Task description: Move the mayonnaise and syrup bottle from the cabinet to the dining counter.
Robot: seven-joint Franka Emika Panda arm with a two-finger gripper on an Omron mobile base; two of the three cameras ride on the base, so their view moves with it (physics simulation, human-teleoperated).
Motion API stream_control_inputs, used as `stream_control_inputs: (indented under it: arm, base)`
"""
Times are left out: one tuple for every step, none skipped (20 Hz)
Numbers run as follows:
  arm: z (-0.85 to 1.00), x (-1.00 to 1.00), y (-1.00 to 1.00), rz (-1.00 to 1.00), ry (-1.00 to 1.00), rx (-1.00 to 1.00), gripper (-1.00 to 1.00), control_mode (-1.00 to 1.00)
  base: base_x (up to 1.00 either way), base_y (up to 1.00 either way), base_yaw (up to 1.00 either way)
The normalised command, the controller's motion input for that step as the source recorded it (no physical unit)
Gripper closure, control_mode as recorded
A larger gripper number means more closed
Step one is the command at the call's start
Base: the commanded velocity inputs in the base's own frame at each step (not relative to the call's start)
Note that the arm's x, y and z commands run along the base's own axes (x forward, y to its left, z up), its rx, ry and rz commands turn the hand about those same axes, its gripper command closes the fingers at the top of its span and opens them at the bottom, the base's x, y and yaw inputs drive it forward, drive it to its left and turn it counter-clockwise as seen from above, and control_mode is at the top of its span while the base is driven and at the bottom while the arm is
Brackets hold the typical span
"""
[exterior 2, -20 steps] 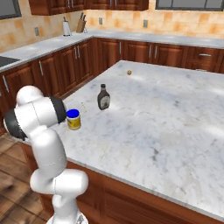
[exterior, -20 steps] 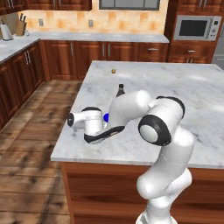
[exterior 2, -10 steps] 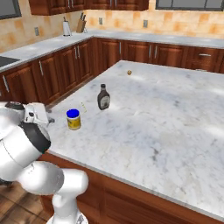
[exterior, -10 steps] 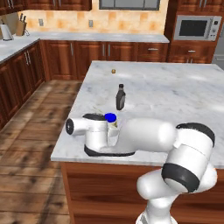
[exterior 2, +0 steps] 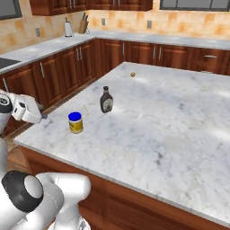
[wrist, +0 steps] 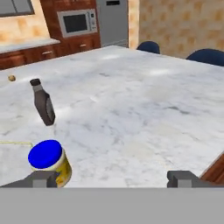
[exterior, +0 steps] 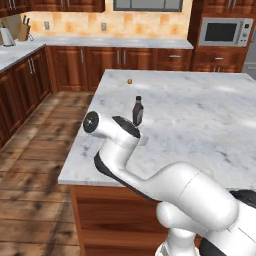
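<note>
Right base view, from the left: the gripper (exterior 2: 41, 117) sits at the near-left edge of the counter (exterior 2: 179, 121), off the marble and pointing in toward it. Its white hand stands apart from the jar (exterior 2: 76, 122), touching nothing.

The jar stands upright on the marble just inside that edge, blue lid on top, yellow label facing out. The bottle (exterior 2: 106, 99) stands upright further in and to the right of the jar, near it but with clear marble between them. A small brown nut (exterior 2: 132, 74) lies well beyond both, toward the far edge.

Hand view, from the left: the jar (wrist: 50, 161) sits at lower left, directly behind the left fingertip (wrist: 41, 178); whether they touch cannot be told. The bottle (wrist: 43, 105) stands above it, well clear. The gripper (wrist: 113, 179) has its jaws spread wide, with bare marble between the tips and nothing pinched. The counter (wrist: 144, 105) runs on to the right.

Left base view: the bottle (exterior: 138, 111) stands on the counter (exterior: 200, 115) just behind the arm's wrist, the nut (exterior: 130, 81) beyond it. The arm hides the jar.

Both task items rest on the dining counter.
</note>
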Motion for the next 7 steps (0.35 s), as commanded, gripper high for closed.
stream_control_inputs:
  arm:
    - [0.51,-0.48,0.0,0.04,0.37,0.17,-1.0,-1.0]
    - [0.48,-0.45,0.0,0.04,0.39,0.18,-1.0,-1.0]
    - [0.42,-0.44,0.0,0.04,0.39,0.18,-1.0,-1.0]
    - [0.37,-0.43,0.0,0.04,0.39,0.17,-1.0,-1.0]
    - [0.34,-0.41,0.0,0.04,0.4,0.17,-1.0,-1.0]
    - [0.24,-0.43,0.0,0.05,0.38,0.17,-1.0,-1.0]
    - [0.19,-0.45,0.0,0.04,0.36,0.17,-1.0,-1.0]
  base:
    - [0.0,0.0,0.0]
    - [0.0,0.0,0.0]
    - [0.0,0.0,0.0]
    - [0.0,0.0,0.0]
    - [0.0,0.0,0.0]
    - [0.0,0.0,0.0]
    - [0.0,0.0,0.0]
